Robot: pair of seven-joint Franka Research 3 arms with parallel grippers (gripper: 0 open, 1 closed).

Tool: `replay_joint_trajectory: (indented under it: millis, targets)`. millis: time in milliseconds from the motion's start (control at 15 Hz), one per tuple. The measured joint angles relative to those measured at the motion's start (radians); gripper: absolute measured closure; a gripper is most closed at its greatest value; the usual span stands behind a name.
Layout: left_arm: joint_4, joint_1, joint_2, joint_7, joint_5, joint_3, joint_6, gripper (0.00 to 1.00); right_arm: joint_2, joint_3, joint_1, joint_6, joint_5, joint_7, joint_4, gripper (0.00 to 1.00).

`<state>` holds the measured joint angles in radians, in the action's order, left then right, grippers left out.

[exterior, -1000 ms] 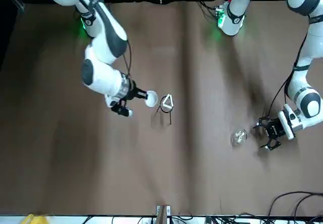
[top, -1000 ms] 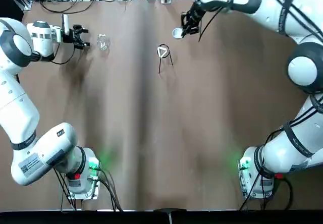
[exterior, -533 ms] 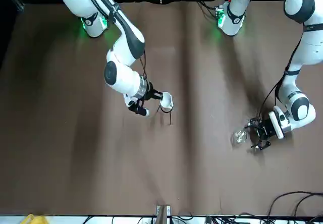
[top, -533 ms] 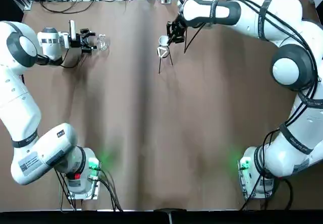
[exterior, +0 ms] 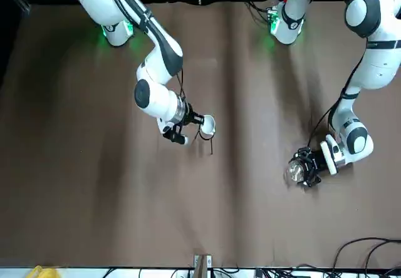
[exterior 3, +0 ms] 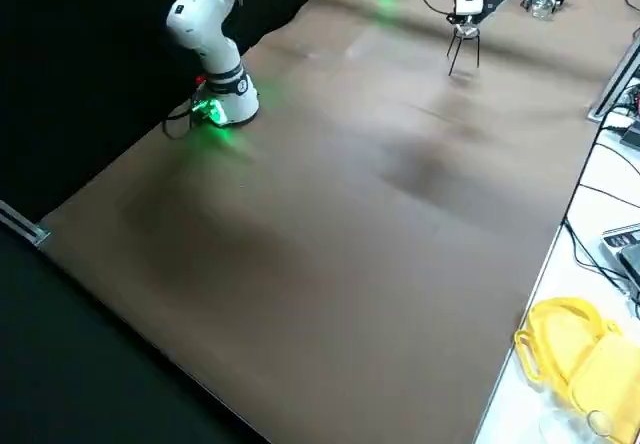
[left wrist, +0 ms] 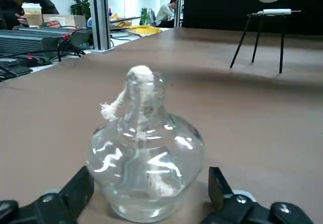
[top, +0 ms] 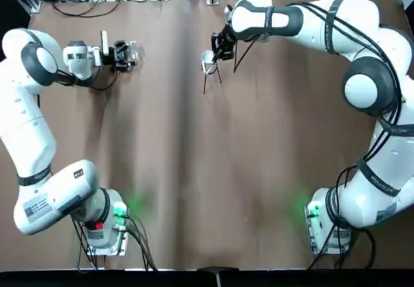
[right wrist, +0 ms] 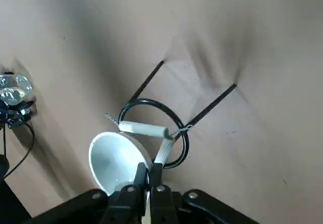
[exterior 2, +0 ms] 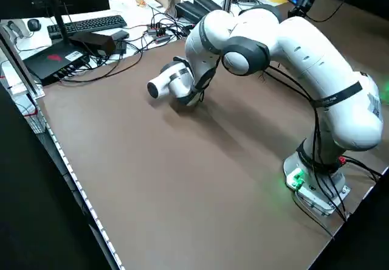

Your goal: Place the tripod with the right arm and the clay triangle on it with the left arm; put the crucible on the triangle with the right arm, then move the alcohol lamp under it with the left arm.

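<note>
Claw (right wrist: 150, 173), one crucible (right wrist: 118, 159), one tripod (right wrist: 182, 133)

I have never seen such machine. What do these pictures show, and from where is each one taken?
Two robot arms share a brown table. The pictures look from overhead, from across, from both sides and from each wrist. The right gripper pinches a white crucible above a thin black tripod bearing a white clay triangle. The left gripper is open around a glass alcohol lamp, which stands on the table.
</note>
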<state>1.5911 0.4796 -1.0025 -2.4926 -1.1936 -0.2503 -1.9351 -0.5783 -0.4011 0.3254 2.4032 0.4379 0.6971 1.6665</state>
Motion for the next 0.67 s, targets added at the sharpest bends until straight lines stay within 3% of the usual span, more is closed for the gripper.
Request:
replay_joint_trajectory:
  millis: [400, 533, 667]
  targets:
    - [0.000, -0.053, -0.005, -0.068, -0.074, 0.000, 0.000, 0.03, -0.017, 0.002, 0.003, 0.015, 0.000, 0.000, 0.000, 0.95]
    - [0.000, -0.077, -0.006, -0.087, -0.088, 0.000, 0.000, 0.19, -0.021, 0.003, 0.006, 0.018, 0.000, 0.000, 0.000, 0.95]
    - [0.000, -0.096, -0.008, -0.093, -0.094, 0.000, 0.000, 0.19, -0.023, 0.004, 0.009, 0.018, 0.000, 0.000, 0.000, 0.95]
